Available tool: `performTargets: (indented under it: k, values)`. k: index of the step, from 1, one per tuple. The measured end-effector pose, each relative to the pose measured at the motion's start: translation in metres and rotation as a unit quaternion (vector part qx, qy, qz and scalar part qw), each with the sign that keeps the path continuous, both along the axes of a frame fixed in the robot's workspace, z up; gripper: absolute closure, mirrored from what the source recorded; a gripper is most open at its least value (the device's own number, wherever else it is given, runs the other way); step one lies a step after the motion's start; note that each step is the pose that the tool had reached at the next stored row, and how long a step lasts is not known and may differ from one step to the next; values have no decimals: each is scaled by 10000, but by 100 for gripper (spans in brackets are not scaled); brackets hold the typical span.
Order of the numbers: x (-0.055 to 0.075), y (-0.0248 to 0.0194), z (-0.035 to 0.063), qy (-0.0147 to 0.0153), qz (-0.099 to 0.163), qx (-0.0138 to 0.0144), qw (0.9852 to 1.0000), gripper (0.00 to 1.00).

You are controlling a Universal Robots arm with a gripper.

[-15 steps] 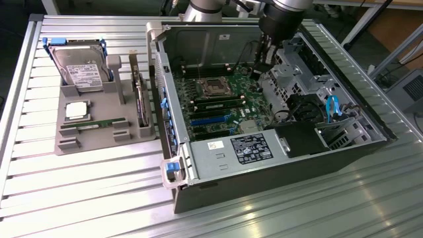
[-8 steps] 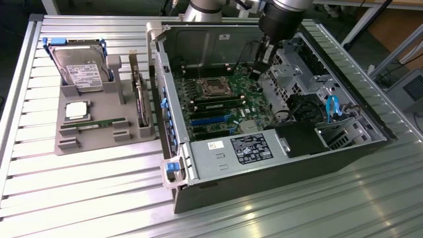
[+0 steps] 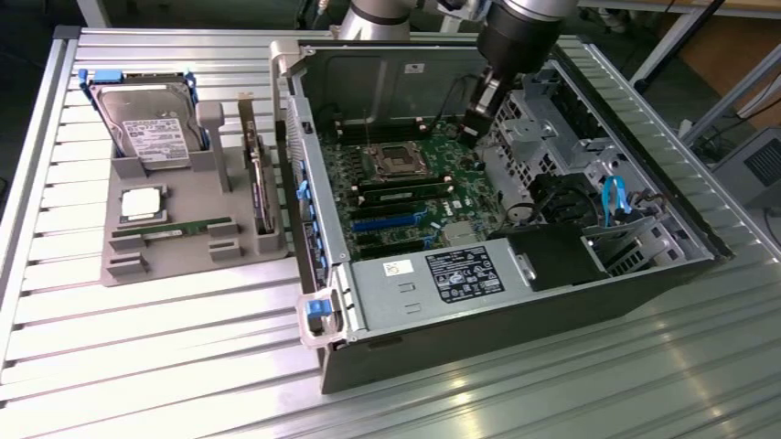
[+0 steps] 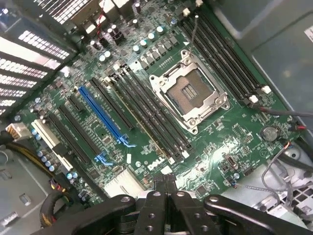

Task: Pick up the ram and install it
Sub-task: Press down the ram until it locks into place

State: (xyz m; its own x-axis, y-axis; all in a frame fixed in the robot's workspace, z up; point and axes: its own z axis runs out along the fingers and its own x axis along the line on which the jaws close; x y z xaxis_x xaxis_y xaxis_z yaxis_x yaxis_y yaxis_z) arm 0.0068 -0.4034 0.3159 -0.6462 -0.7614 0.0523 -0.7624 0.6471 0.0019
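The arm's black gripper [image 3: 478,128] hangs inside the open grey tower computer case [image 3: 513,302], which lies on its side on the ribbed silver aluminium bench [image 3: 159,366] toward its right edge in the exterior view, so that the green motherboard [image 3: 415,197] faces up and can be reached from above. The fingers [image 4: 169,188] are pressed together with nothing between them, as the wrist view shows, their tips poised above the board near the row of long black memory slots [image 4: 146,110] beside the square silver processor socket [image 4: 190,90] (the slots near it look empty, though I would not swear to every one). The ram [image 3: 171,228], a long thin green circuit-board stick, sits well apart from the gripper, standing on edge in a groove of the grey moulded parts tray [image 3: 183,261] on the bench toward its left edge in the exterior view, just beside the case; the groove keeps it upright, presumably so fingers can close on its flat faces. On the same tray rest a boxy silver hard drive [image 3: 149,128] and a small square silver processor chip [image 3: 142,203]. Judging from this, the ram is not yet picked up
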Motion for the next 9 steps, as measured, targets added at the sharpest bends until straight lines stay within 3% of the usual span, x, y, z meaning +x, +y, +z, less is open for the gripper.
performTargets:
  k: [6,9]
  values:
    - [0,0,-1,0,-481,0,9988,90]
    - [0,0,-1,0,-809,0,9967,90]
